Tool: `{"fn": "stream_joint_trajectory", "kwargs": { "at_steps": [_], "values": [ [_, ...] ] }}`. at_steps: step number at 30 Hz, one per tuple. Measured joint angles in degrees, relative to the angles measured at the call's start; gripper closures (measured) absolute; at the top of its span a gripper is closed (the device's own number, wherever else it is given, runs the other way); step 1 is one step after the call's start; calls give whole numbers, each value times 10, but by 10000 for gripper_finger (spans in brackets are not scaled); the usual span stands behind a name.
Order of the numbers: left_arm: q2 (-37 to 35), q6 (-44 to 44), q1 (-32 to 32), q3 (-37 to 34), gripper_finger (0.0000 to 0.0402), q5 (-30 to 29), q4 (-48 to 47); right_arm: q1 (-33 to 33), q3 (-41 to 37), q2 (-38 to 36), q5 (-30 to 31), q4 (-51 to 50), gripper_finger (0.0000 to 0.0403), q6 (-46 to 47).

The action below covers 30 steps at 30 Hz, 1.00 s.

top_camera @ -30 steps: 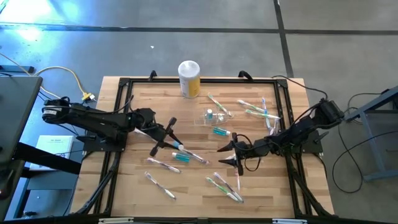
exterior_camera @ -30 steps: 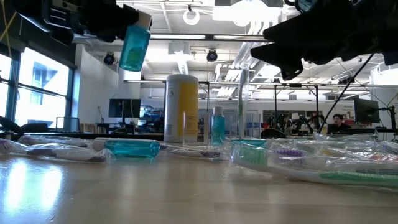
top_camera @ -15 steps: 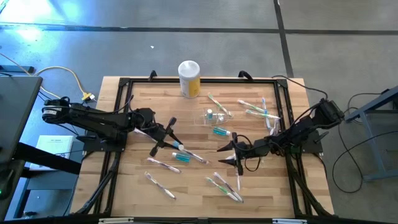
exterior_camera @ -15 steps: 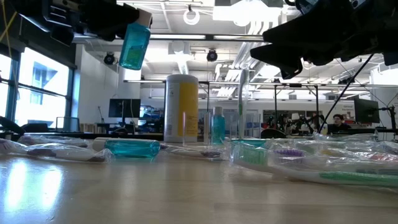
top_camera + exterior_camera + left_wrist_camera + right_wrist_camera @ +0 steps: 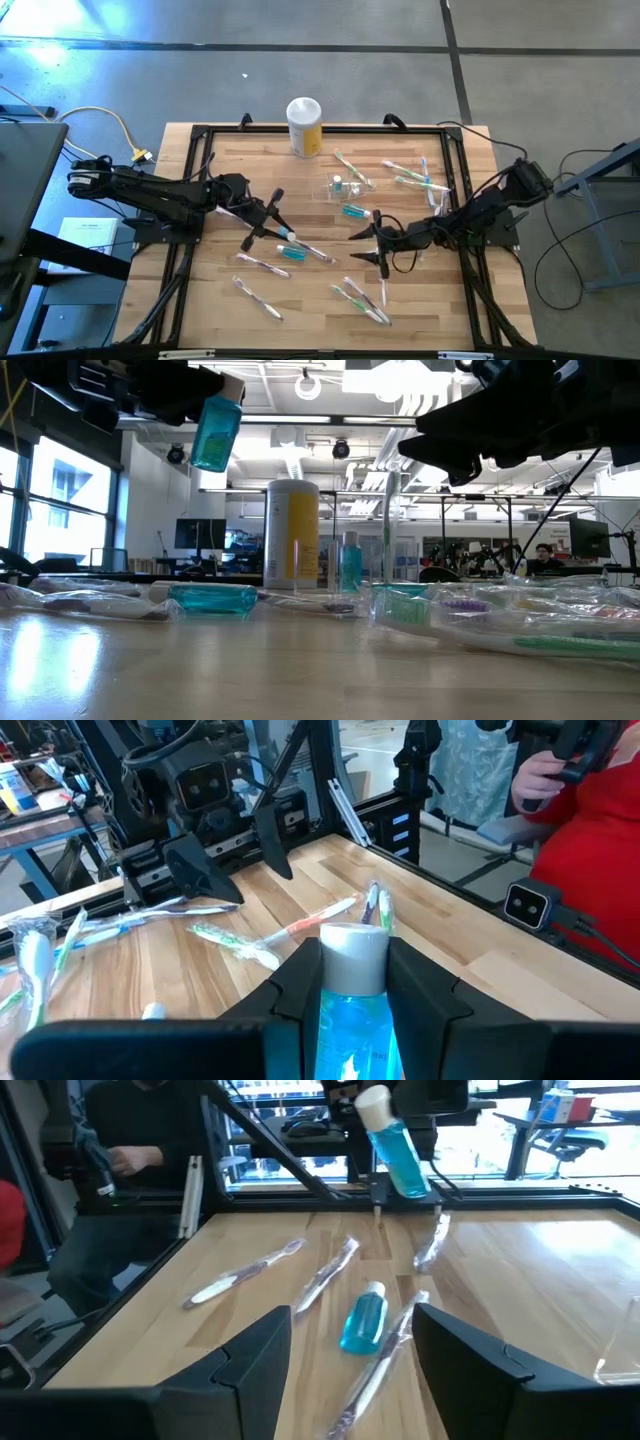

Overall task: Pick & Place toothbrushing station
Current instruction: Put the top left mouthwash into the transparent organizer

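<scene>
Small clear plastic toothbrushing station (image 5: 341, 186) stands holding one little blue bottle. Left gripper (image 5: 279, 227) clamps a blue white-capped bottle (image 5: 215, 428); right gripper (image 5: 366, 249) gapes empty.

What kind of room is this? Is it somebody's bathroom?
Not a bathroom. It looks like a robotics lab or workshop: two dark robot arms work at a wooden table on a bare concrete floor, and the low view shows computer screens and metal frames under bright ceiling lights.
</scene>
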Motion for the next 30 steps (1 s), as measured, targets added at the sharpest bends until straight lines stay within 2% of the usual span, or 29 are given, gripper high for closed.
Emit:
{"fn": "stream_joint_trajectory", "kwargs": {
  "at_steps": [8, 15, 23, 30],
  "values": [
    [16, -8, 0, 0, 321, 0, 20, -6, 0, 0, -1, 0, 200, 2],
    [76, 11, 0, 1, 321, 2, 109, -6, 0, 0, -4, -5, 200, 2],
    [122, 20, 0, 14, 321, 36, 144, 3, 0, 0, -20, -5, 200, 2],
    [156, -4, 0, 57, 321, 116, 174, 2, 0, 0, -17, -4, 200, -4]
  ]
}}
